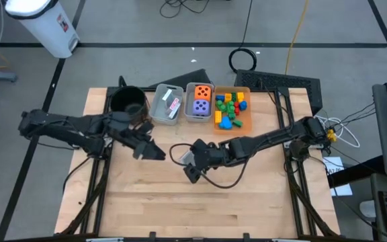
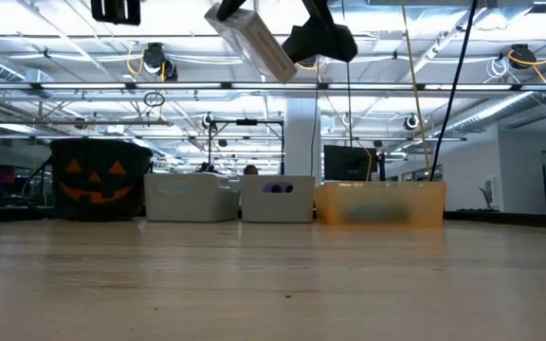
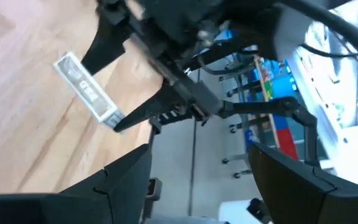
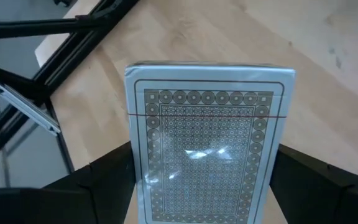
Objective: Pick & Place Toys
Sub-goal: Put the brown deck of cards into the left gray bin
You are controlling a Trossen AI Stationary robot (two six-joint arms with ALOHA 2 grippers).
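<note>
While the right hand (image 4: 201, 186) grips a wrapped deck of cards (image 4: 209, 146) above the middle of the surface (image 1: 247, 195), the carrying step is in hand; next the left hand likely comes over to take the deck from it. Left hand (image 1: 154, 152), fingers spread and empty, hangs near the surface's left side. Only the right wrist view shows the deck's patterned back; the low view shows it held high, tilted.

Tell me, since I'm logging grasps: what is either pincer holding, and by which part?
The right pincer holds a wrapped card deck by its long side edges, near one end. The left pincer is open and holds nothing.
</note>
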